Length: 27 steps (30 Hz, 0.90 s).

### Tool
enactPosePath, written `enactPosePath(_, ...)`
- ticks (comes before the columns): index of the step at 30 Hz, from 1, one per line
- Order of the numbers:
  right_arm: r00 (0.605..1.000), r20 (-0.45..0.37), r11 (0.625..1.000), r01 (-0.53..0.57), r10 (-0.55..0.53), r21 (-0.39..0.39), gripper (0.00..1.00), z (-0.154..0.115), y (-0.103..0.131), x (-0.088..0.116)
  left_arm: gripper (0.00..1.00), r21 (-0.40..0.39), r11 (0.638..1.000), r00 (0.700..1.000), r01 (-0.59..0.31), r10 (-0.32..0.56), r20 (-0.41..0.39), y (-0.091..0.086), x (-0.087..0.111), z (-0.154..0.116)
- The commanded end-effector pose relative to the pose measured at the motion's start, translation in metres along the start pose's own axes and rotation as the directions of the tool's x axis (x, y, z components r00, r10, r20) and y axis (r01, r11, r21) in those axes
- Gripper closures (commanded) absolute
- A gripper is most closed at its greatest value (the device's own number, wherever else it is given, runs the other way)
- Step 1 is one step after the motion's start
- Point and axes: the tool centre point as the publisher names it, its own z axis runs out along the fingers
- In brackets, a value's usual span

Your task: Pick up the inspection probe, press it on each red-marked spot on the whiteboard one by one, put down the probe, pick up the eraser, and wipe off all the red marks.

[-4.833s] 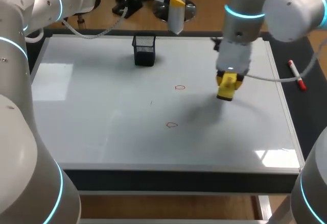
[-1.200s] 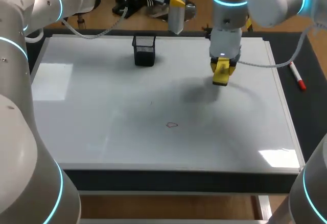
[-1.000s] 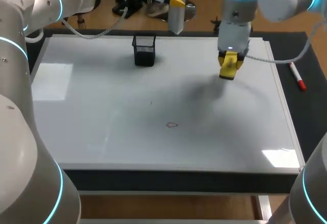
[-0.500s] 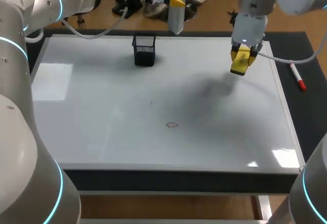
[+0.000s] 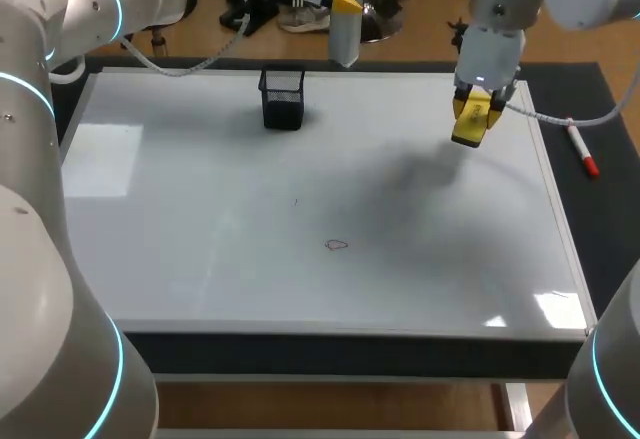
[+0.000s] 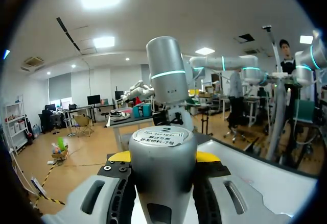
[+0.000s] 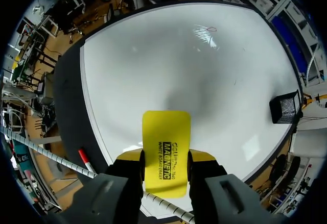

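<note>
My right gripper (image 5: 473, 119) hangs over the whiteboard's (image 5: 180, 209) back right part, shut on the yellow eraser (image 5: 470, 127). In the right wrist view the eraser (image 7: 166, 150) sits upright between both fingers above the board (image 7: 168, 66). One small red mark (image 5: 336, 245) lies near the board's middle front, well ahead of the eraser in the wrist view (image 7: 210, 29). My left gripper (image 5: 346, 3) is raised beyond the board's far edge, shut on the silver cylindrical probe (image 5: 345, 39). The probe (image 6: 163, 147) fills the left wrist view between the yellow tips.
A black mesh cup (image 5: 282, 97) stands on the board at the back, left of centre, and shows in the right wrist view (image 7: 285, 107). A red marker (image 5: 580, 147) lies on the dark mat past the board's right edge (image 7: 84, 163).
The right arm carried the eraser toward the back right edge, then nearly stopped. The upper red mark seen several seconds ago is gone. The left arm kept still.
</note>
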Motion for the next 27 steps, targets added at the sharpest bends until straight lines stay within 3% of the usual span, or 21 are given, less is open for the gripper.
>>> enactPosePath(1,1.0,-0.001,1.0,0.002,-0.002,0.002,1.0,-0.001,0.0,0.001,1.0,0.004,1.0,0.995,0.002,-0.001,-0.101,0.001,-0.007,-0.003)
enactPosePath(9,1.0,-0.001,1.0,0.002,-0.002,0.002,1.0,-0.001,0.0,0.001,1.0,0.004,1.0,0.994,0.001,0.0,-0.105,0.001,-0.004,0.0)
enactPosePath(15,1.0,-0.001,1.0,0.002,-0.002,0.002,1.0,-0.001,0.0,0.001,1.0,0.055,0.998,0.99,-0.031,0.038,-0.139,-0.01,0.021,0.011)
enactPosePath(27,1.0,-0.001,1.0,0.002,-0.002,0.002,1.0,-0.001,0.0,0.001,1.0,0.041,0.997,0.983,-0.069,0.075,-0.17,-0.028,0.076,0.035)
